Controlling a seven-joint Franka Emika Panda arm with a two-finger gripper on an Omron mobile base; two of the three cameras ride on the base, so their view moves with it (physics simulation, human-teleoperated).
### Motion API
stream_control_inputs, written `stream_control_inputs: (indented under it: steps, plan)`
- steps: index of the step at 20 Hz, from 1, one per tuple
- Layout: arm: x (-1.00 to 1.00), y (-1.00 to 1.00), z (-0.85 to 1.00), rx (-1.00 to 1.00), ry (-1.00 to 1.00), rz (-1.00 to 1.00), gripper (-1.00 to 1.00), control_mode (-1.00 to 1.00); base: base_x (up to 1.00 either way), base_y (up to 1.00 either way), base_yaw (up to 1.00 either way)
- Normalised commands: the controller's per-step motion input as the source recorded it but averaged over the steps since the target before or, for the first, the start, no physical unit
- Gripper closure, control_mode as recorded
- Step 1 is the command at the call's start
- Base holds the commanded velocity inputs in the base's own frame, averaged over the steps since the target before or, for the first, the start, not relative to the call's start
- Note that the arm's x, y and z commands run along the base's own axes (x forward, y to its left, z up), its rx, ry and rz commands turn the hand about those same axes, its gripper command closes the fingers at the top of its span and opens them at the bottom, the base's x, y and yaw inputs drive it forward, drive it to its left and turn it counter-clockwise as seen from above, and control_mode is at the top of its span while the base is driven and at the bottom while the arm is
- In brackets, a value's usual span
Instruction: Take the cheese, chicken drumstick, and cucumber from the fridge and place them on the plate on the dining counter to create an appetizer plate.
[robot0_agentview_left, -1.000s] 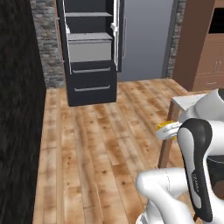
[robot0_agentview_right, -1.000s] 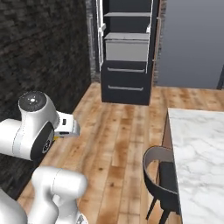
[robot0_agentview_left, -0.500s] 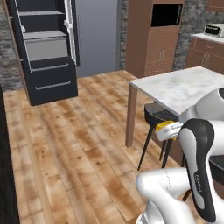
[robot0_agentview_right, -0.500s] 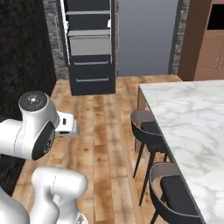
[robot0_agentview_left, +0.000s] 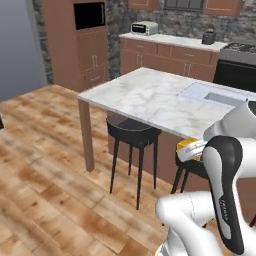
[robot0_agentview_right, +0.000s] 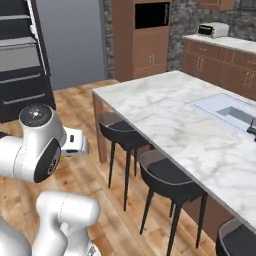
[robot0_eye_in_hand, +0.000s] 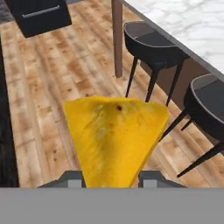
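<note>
Between the gripper's (robot0_eye_in_hand: 112, 177) two dark fingertips (robot0_eye_in_hand: 72, 178) sat the cheese (robot0_eye_in_hand: 114, 139), a big yellow-orange wedge with its wide end pointing away from the hand and its narrow end pinched down low, so the fingers were closed in on it, only as far apart as the wedge is thick. In the hand view the cheese hung over the wooden floor (robot0_eye_in_hand: 48, 87), just off the edge of the dining counter (robot0_eye_in_hand: 183, 22), with two black stools (robot0_eye_in_hand: 153, 41) tucked along that counter's side. From the left base view you could catch a sliver of the yellow cheese (robot0_agentview_left: 187, 146) poking out past the arm's white wrist, right in front of the near edge of the dining counter (robot0_agentview_left: 150, 97). That counter was white marble with grey veins and had a sink (robot0_agentview_left: 220, 95) set into it toward its far end. In the right base view the fridge (robot0_agentview_right: 22, 55) stood well away from the dining counter (robot0_agentview_right: 200, 130), off past its short end, dark with grey drawers and its door open. Behind the counter ran the brown wooden cabinets (robot0_agentview_right: 150, 45) with a toaster (robot0_agentview_right: 212, 30) on the plain worktop. Couldn't make out the plate anywhere on the marble.
</note>
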Motion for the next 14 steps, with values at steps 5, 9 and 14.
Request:
stream_control_inputs:
  steps: [5, 9, 14]
  plan:
    - [0.00, 0.00, 0.00, 0.00, 0.00, 0.00, 1.00, 1.00, -0.05, -0.24, -0.65]
    - [0.00, 0.00, 0.00, 0.00, 0.00, 0.00, 1.00, 1.00, -0.12, -0.44, -0.56]
    - [0.00, 0.00, 0.00, 0.00, 0.00, 0.00, 1.00, 1.00, -0.22, -0.59, -0.50]
